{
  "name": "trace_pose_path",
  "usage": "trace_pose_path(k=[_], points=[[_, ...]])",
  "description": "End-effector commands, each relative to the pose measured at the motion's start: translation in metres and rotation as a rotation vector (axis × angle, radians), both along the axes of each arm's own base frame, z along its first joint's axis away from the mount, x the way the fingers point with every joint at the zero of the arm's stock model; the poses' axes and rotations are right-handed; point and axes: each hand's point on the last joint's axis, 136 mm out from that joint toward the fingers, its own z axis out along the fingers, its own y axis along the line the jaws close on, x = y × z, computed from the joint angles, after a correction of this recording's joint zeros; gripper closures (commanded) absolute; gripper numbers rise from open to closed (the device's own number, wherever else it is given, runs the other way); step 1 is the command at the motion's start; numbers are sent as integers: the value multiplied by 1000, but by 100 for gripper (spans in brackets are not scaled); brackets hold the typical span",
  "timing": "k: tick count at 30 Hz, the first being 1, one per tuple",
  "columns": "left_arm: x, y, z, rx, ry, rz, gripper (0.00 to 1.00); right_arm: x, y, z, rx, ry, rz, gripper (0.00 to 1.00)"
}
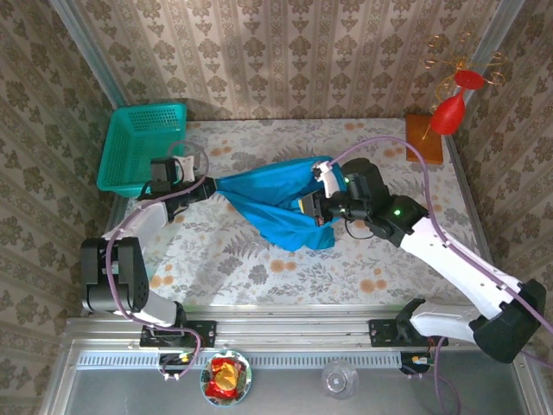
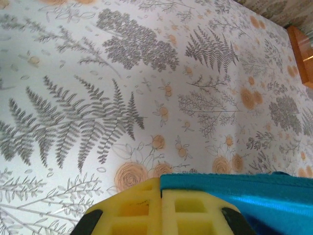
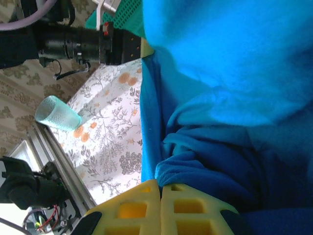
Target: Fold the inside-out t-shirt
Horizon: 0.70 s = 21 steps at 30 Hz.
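Blue-teal soft cloth t-shirt (image 1: pixel 276 203), just the one, sits mid-frame in the top view. It's pulled to a tight point at its left end and bunched and sagging on the right, over the floral-print table (image 1: pixel 259 268).

Two grippers on it: the left gripper (image 1: pixel 213 183) has the pointed end, and the right gripper (image 1: pixel 315 206) is down in the bunched side.

One teal plastic mesh basket (image 1: pixel 143 147) is upper left, apart from the shirt. One orange wooden block (image 1: pixel 425 138) is upper right. Bottom edge: one small bowl (image 1: pixel 206 386) with a red-and-yellow wrapped snack (image 1: pixel 226 376) in it, and one clear cup (image 1: pixel 340 378) near it.

The wrist cams give what the top view can't. The left one shows yellow foam pads (image 2: pixel 139 210) pressed together, with the shirt's edge pinched between them and running off right. The right one shows its yellow pads (image 3: pixel 134 208) squeezed together on dark folds of cloth, plus a pale teal tumbler (image 3: pixel 57 113) at frame left.
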Motion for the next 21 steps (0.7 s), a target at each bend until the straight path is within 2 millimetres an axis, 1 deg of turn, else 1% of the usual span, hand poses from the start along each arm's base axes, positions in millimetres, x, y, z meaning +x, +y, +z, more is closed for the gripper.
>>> trace_pose_path(k=[1, 5, 9, 11, 13, 16, 18, 20, 21], points=[[0, 18, -3, -39, 19, 67, 100, 1, -12, 42, 115, -108, -39, 100], [-2, 34, -7, -58, 33, 117, 100, 4, -35, 49, 136, -155, -124, 100], [-3, 41, -10, -82, 43, 141, 100, 7, -61, 56, 166, -201, -228, 100], [-4, 43, -12, -87, 48, 147, 100, 7, -70, 59, 184, -220, -260, 100], [-4, 45, -11, -85, 46, 154, 100, 9, -82, 60, 180, -231, -318, 100], [-4, 52, -10, -82, 42, 178, 100, 14, -107, 55, 147, -231, -455, 100], [-4, 59, -8, -84, 36, 200, 100, 16, -128, 49, 122, -215, -564, 100], [-5, 65, -7, -88, 33, 216, 100, 17, -143, 42, 118, -189, -633, 100], [-4, 67, -5, -91, 30, 222, 100, 18, -146, 40, 132, -176, -645, 100]])
